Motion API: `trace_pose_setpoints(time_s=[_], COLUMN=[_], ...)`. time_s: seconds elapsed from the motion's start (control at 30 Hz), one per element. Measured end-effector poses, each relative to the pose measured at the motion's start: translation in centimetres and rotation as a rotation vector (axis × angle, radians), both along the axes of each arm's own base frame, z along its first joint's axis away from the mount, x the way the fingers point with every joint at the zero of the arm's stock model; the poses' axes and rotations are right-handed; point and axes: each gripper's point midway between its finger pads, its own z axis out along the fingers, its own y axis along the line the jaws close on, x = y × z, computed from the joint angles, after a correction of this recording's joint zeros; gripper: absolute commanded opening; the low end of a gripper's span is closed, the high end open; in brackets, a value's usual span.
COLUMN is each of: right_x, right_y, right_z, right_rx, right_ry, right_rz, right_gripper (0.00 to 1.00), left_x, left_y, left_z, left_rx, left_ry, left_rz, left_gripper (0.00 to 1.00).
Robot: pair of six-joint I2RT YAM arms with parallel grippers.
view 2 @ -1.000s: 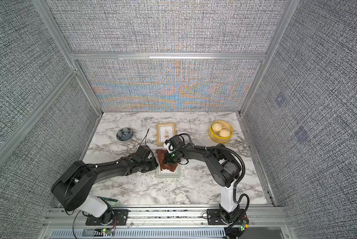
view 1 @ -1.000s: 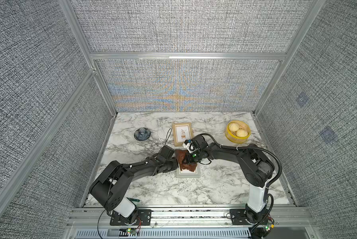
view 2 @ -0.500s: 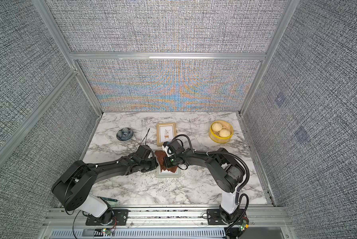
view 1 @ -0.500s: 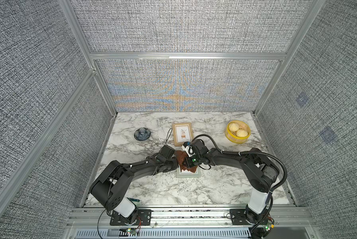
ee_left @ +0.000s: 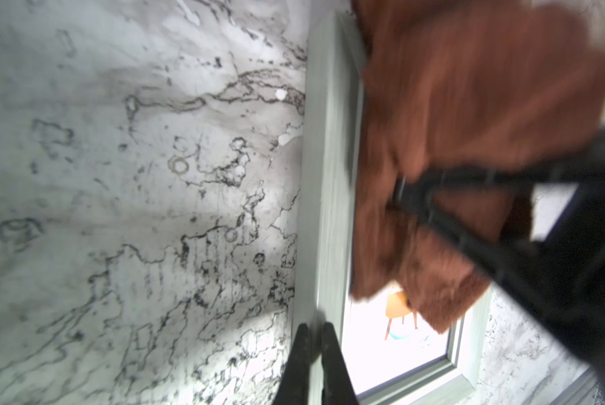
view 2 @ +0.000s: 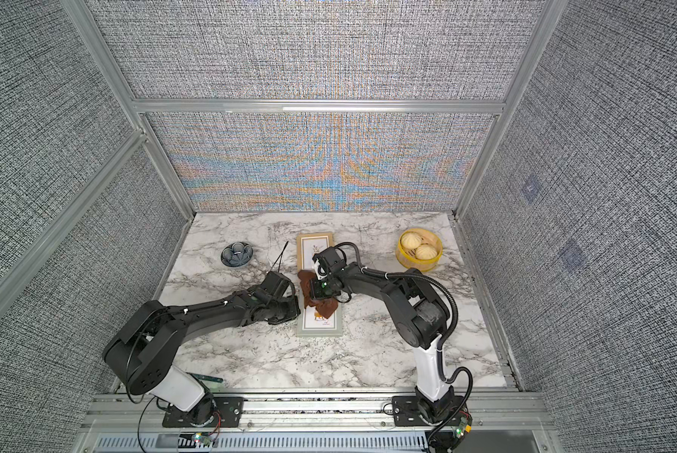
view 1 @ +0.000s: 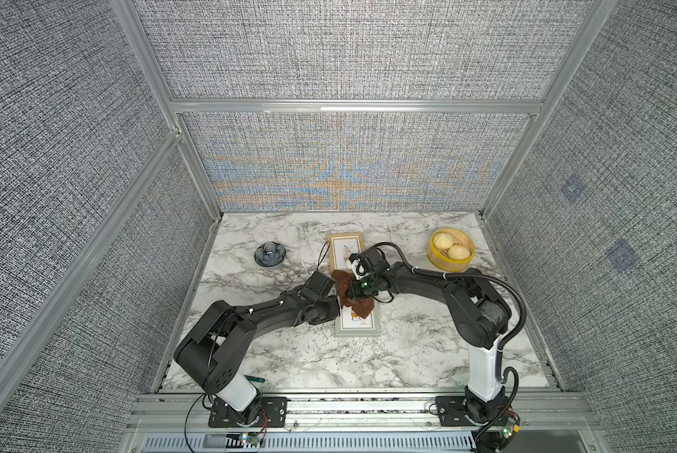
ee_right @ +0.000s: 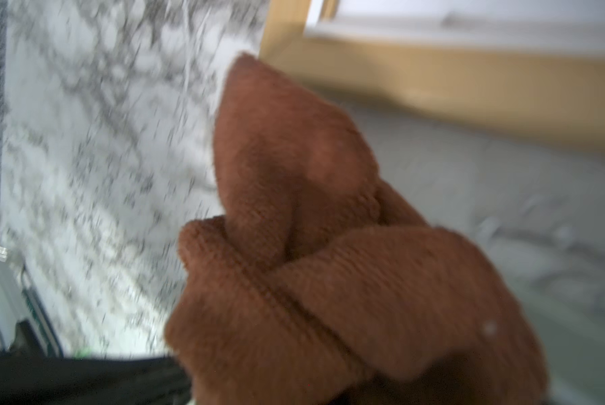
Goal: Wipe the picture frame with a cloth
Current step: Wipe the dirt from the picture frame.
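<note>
Where the marble worktop (view 1: 289, 353) is crossed by both arms, the reddish-brown cloth (view 1: 359, 310) is seen bunched on the far half of the grey picture frame (view 1: 358, 333). This frame lies flat near the middle of the worktop, and the same arrangement is shown in both top views. The cloth is pinched by the right pincer (ee_left: 404, 193), whose dark fingers are closed into the folds, as is seen from the left wrist view. From the right wrist view the blurred, gathered cloth (ee_right: 329, 263) is shown with much of the worktop. The near half of the frame's white print, with a small orange figure (ee_left: 399, 310), is left uncovered.

The left pincer (ee_left: 315, 342) is pressed together. Its tips are set over the frame's grey border on the side toward the left arm, near the cloth's edge but apart from it; whether the border is touched cannot be told.

A wooden picture frame (view 1: 345, 251) is laid flat just beyond the grey one, its near end partly hidden by the right wrist, and whether the two frames touch cannot be told. A dark blue flower-shaped bowl (view 1: 270, 254) is placed well to the left of it. A yellow steamer basket (view 1: 444, 266) holding two buns (view 1: 442, 240) is placed in the far right corner.
</note>
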Motion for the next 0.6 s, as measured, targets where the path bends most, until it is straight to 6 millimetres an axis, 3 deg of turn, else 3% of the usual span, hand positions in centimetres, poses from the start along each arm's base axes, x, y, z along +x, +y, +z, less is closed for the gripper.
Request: trace_pose_setpoints(time_s=[0.1, 0.2, 0.43, 0.5, 0.6], right_x=[0.3, -0.7, -7.8, -8.4, -7.6], right_y=[-0.2, -0.5, -1.4, -1.7, -1.8], right_z=[-0.3, -0.6, -0.7, -0.7, -0.7], right_rx=[-0.022, -0.014, 0.000, 0.005, 0.014], right_ry=[0.003, -0.008, -0.004, 0.004, 0.038], right_rz=[-0.010, 0.003, 0.159, 0.170, 0.156], right_gripper=[0.00, 0.00, 0.00, 0.00, 0.00], left_x=[0.1, 0.1, 0.1, 0.1, 0.1], left_y=[-0.1, -0.1, -0.1, 0.0, 0.0], left_z=[0.0, 0.1, 0.1, 0.1, 0.2], left_rx=[0.000, 0.002, 0.006, 0.007, 0.009], left_ry=[-0.002, -0.002, 0.000, -0.002, -0.002], left_rz=[-0.004, -0.005, -0.002, 0.002, 0.003], left_gripper=[0.06, 0.06, 0.06, 0.05, 0.05])
